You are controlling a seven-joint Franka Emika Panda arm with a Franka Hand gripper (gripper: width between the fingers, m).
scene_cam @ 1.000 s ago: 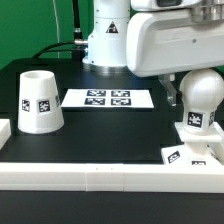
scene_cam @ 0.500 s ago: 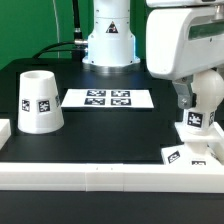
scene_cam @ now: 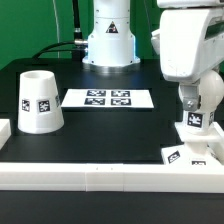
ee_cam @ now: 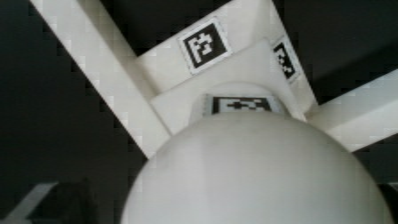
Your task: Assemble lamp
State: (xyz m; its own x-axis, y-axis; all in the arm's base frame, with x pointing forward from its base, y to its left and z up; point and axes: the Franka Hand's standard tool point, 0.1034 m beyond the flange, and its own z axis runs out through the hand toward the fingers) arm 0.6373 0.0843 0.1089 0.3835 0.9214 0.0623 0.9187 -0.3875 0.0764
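The arm hung upright, its gripper (scene_cam: 198, 103) spread wide around the white ball-shaped plastic bulb (scene_cam: 204, 98) on the low white tagged base (scene_cam: 196, 135). Both views showed tags on the base.

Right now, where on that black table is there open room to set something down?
Bare table runs between the marker board, the shade and the front rail. The exterior view's right is crowded: the open claw surrounds the bulb, standing on the base.
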